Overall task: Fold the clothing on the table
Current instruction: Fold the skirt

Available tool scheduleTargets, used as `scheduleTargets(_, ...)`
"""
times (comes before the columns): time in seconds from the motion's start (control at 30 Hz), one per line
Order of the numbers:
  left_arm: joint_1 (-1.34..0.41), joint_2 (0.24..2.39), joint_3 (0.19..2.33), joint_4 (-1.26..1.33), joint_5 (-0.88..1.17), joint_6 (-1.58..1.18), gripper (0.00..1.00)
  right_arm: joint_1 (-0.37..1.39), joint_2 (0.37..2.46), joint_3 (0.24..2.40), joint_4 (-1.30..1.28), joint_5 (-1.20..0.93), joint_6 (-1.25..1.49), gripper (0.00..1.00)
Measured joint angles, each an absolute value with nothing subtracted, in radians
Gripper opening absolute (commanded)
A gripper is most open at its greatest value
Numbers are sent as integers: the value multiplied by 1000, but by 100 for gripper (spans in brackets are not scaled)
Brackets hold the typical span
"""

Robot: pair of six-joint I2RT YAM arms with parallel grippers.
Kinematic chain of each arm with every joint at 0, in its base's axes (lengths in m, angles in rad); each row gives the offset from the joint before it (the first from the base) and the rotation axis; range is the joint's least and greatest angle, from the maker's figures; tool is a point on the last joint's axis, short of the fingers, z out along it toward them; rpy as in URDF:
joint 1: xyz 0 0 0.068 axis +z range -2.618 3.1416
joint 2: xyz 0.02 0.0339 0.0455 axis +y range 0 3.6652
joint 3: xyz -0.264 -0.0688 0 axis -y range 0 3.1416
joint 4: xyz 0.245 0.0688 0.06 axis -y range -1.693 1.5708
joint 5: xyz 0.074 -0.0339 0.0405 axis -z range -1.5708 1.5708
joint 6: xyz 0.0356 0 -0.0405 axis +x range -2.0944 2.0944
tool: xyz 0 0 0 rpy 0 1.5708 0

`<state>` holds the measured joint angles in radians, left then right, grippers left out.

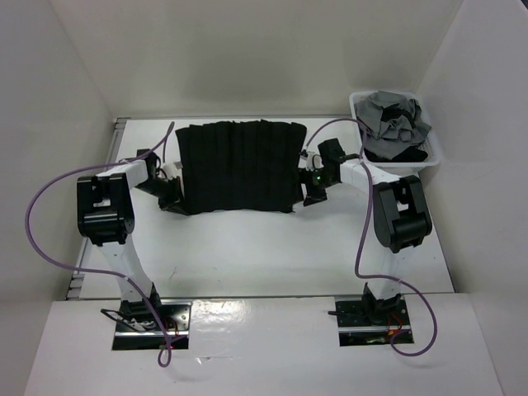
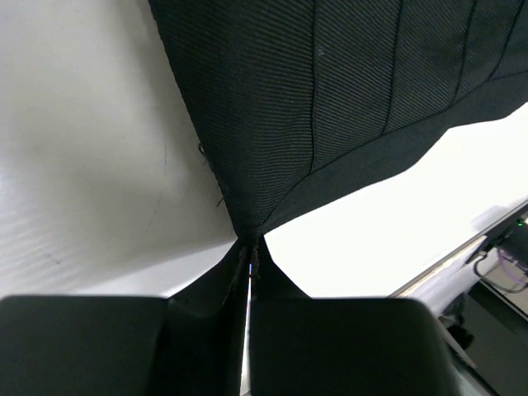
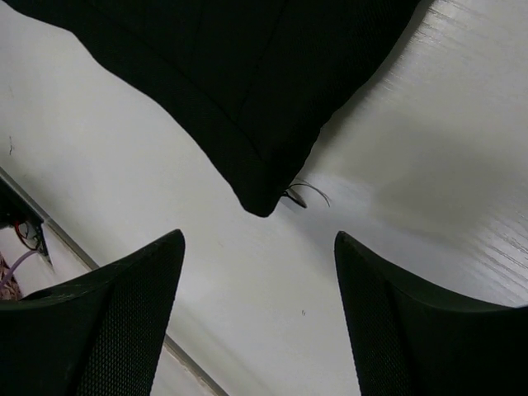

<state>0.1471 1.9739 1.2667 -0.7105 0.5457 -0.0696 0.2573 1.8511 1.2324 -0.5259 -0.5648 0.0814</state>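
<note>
Left claw [image 2: 249,276] is clamped shut on the near left corner of the clothing [image 1: 239,165]. Right claw [image 3: 257,243] stands open and empty. The near right corner lies just ahead of it, centred between the jaws, flat on the counter [image 1: 247,247]. Beyond, the black ribbed fabric spreads flat, widest across, ribs running away from the arms.

Matt black ribbed cloth clothing [image 1: 239,165] on smooth white table [image 1: 247,247]
</note>
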Motion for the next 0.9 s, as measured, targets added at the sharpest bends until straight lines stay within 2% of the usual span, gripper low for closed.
scheduleTargets(0.17, 147, 1948, 1256, -709, 541, -56, 0, 257, 1890, 1227, -493, -587, 102, 76)
scheduleTargets(0.27, 147, 1940, 1250, -707, 539, -56, 0, 257, 1913, 1222, -474, -601, 112, 72)
scheduleTargets(0.43, 147, 1920, 1235, -707, 537, -55, 0, 257, 1947, 1221, -448, -620, 123, 59)
scheduleTargets(0.6, 147, 1905, 1234, -705, 536, -55, 0, 257, 1966, 1221, -429, -646, 131, 50)
scheduleTargets(0.9, 147, 1903, 1234, -705, 536, -55, 0, 257, 1979, 1221, -417, -678, 134, 49)
